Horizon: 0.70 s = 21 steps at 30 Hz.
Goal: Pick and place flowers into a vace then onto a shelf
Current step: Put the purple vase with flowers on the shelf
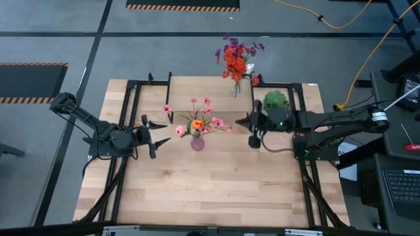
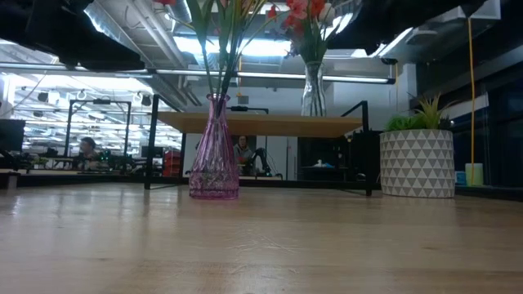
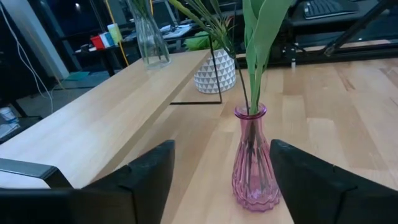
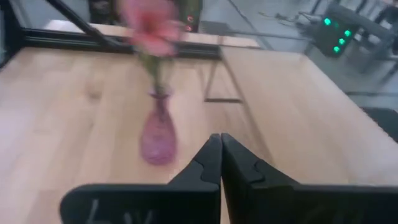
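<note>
A pink glass vase (image 1: 197,142) stands on its base on the table, holding pink and orange flowers (image 1: 197,122) on green stems. My left gripper (image 1: 159,134) is open, to the vase's left and a short way off. In the left wrist view the vase (image 3: 255,163) stands ahead, between the lines of the two fingers of the left gripper (image 3: 221,152), untouched. My right gripper (image 1: 252,130) is shut and hovers to the vase's right. Its wrist view shows the right gripper (image 4: 221,142) with the vase (image 4: 158,134) beyond. The shelf (image 1: 210,90) carries a clear vase (image 1: 236,87) of red and purple flowers.
A spiky green plant in a white patterned pot (image 2: 417,162) sits at the table's right, beside the shelf. The shelf's black legs (image 2: 151,143) stand behind the pink vase (image 2: 214,151). Black frame rails (image 1: 125,164) run along both table sides. Bare wood lies toward the near edge.
</note>
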### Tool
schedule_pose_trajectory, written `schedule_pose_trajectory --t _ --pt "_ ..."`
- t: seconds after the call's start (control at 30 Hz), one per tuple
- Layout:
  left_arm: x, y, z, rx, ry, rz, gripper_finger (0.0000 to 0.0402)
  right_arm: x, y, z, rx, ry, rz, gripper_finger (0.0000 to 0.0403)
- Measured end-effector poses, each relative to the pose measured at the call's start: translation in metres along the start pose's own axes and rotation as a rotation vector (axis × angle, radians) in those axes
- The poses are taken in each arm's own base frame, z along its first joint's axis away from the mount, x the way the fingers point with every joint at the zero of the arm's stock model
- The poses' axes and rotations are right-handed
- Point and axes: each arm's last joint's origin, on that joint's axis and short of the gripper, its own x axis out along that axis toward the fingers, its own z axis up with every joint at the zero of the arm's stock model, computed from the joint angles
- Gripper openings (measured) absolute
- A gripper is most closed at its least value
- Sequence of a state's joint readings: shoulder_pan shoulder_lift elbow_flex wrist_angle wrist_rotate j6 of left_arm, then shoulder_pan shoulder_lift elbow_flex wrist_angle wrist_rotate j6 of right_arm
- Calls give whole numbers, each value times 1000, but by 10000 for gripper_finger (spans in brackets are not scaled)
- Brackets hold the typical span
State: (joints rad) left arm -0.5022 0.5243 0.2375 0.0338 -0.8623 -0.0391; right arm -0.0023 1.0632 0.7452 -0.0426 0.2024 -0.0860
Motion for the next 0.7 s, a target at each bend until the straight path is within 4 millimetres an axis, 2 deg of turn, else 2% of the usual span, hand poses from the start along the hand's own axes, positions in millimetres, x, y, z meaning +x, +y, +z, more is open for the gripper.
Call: schedule_pose_trajectory --t 0.07,0.17,0.3,0.37,0.47,0.7 --pt "0 0 0 -4 0 0 261 3 12 -2 -13 -32 19 3" --pt "0 0 0 -28 -1 -6 262 8 24 -17 -19 -113 46 2" --pt "0 -2 1 -45 -7 -67 260 9 30 -46 32 -132 59 2" --pt "0 -4 3 -75 -13 -119 260 7 30 -55 74 -135 86 2" --pt "2 -6 4 -126 -21 -124 260 4 32 -61 79 -140 140 1" --pt "15 -17 -4 -89 30 -82 260 3 36 -62 87 -150 161 2"
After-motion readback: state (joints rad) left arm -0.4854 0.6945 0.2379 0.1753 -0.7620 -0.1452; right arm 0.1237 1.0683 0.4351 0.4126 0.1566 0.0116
